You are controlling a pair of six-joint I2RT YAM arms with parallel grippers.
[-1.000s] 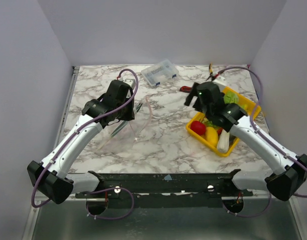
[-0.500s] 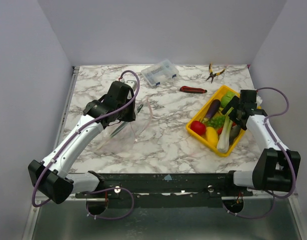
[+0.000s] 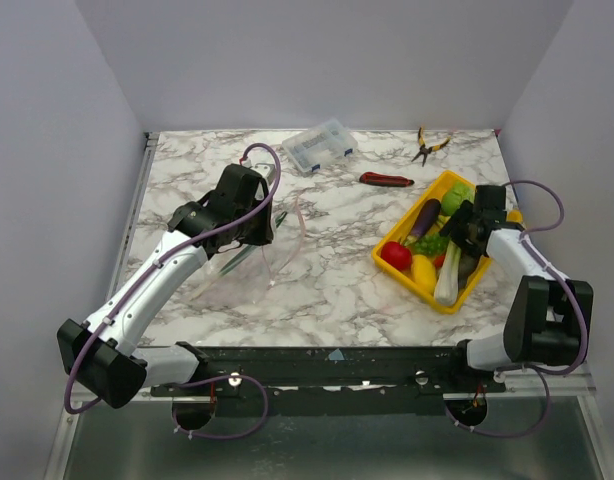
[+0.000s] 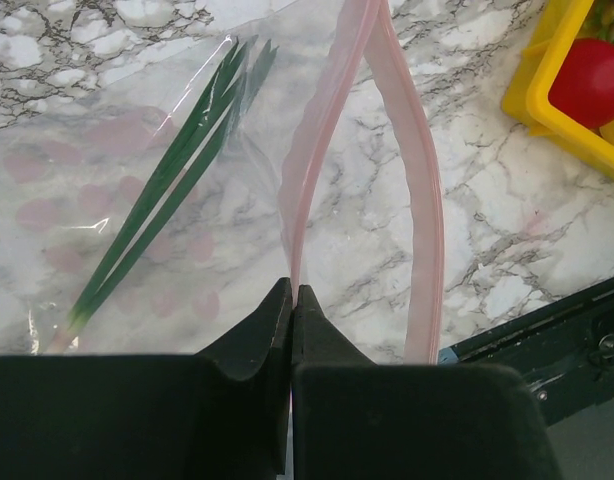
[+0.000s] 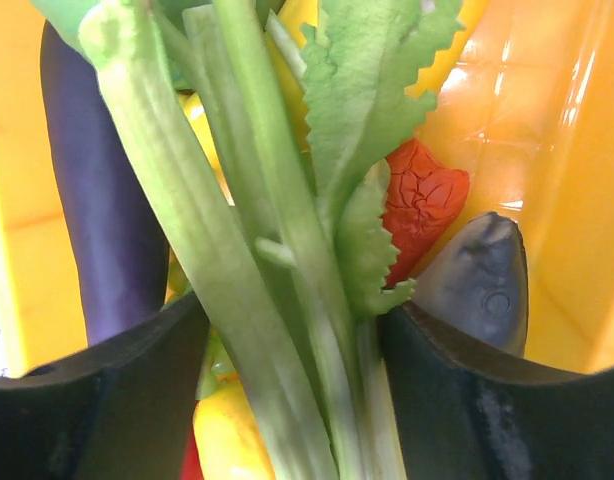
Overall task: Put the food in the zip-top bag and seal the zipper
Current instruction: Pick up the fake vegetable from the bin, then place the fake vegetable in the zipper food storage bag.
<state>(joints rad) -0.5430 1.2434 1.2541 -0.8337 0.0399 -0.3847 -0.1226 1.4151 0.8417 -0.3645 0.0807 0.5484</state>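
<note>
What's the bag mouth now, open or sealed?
Open: the zipper's two pink strips bow apart; the left gripper pinches one.

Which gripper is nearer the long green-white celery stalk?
Right. The right gripper has its jaws either side of the long green-white celery stalk; the left gripper is across the table, shut on the clear floppy bag's pink strip.

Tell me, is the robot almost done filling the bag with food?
Not nearly. Done: one green leafy piece looks inside the bag. In hand: the left end effector pinches the zipper, with the mouth open; the right end effector sits around the celery in the yellow tray. To do: celery, tomato, eggplant and the rest go in, then the zipper gets sealed.
</note>
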